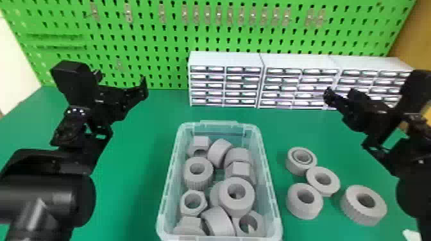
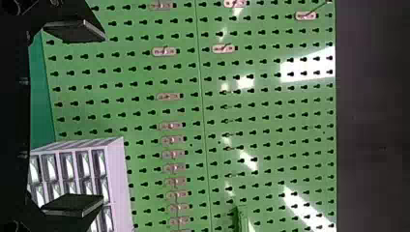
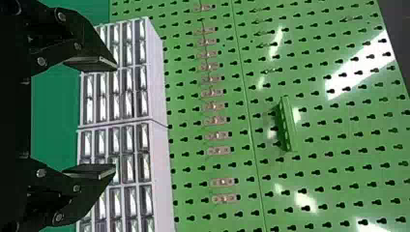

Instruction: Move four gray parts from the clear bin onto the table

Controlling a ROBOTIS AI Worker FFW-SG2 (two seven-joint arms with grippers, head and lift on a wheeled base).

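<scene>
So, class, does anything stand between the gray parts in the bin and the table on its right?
Yes, the clear bin's right wall stands between the gray parts and the green table; nothing visible covers the bin's open top.

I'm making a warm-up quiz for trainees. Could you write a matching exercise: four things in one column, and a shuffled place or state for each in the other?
1. Clear bin
2. The four gray parts outside the bin
3. White drawer cabinets
4. Left gripper

A. In a row before the green pegboard
B. Open, with nothing between its fingers
C. Holding more gray parts
D. On the table, right of the bin

Pairs: 1-C, 2-D, 3-A, 4-B
</scene>
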